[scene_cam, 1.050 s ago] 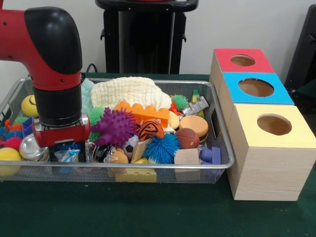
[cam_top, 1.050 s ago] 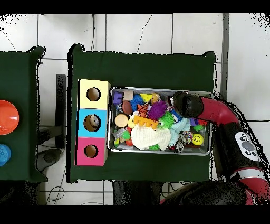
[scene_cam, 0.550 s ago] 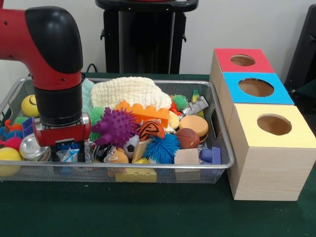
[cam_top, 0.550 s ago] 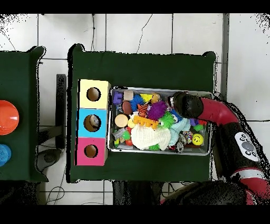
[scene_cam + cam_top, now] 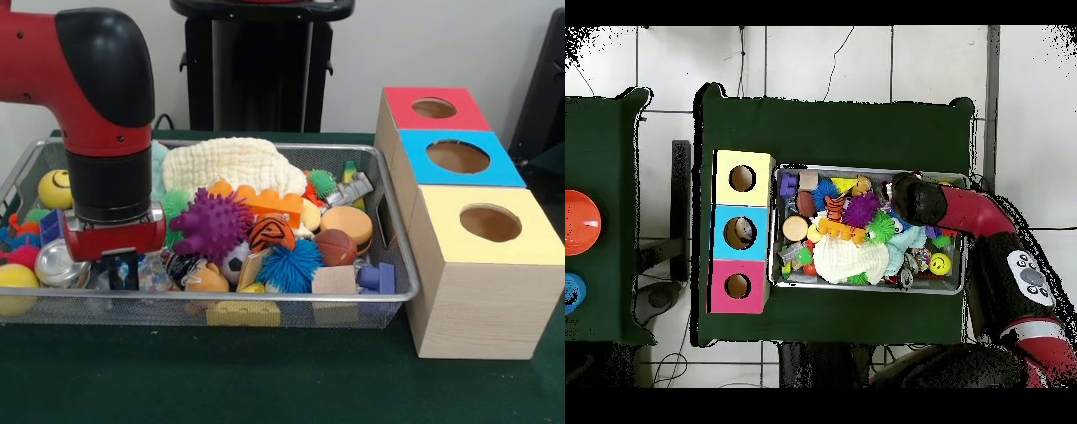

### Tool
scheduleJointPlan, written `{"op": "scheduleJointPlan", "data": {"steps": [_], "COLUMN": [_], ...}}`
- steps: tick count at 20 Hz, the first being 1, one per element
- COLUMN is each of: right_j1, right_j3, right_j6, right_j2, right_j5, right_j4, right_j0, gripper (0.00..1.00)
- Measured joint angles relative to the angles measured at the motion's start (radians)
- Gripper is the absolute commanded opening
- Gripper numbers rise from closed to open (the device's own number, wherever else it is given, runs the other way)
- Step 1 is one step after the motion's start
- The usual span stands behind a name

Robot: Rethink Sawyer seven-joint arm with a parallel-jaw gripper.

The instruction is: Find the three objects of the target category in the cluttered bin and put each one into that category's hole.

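The arm was in the searching step: the gripper [image 5: 117, 268] was down among the toys at the 9 o'clock end of the wire bin [image 5: 402, 256] in the front view. It seemed to pinch a small clear packet [image 5: 141, 276], but whether the jaws were closed on it or only touching it, I cannot tell. Which toys were the targets was not clear. The next move probably called for a straight lift, then a carry toward 3 o'clock, to the three boxes with holes [image 5: 468, 196].
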Motion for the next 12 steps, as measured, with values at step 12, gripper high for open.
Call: {"op": "scheduleJointPlan", "data": {"steps": [12], "right_j1": [-0.134], "right_j3": [0.067], "right_j6": [0.001], "right_j2": [-0.102], "right_j5": [0.004], "right_j4": [0.024], "right_j0": [0.177], "gripper": [0.0]}}
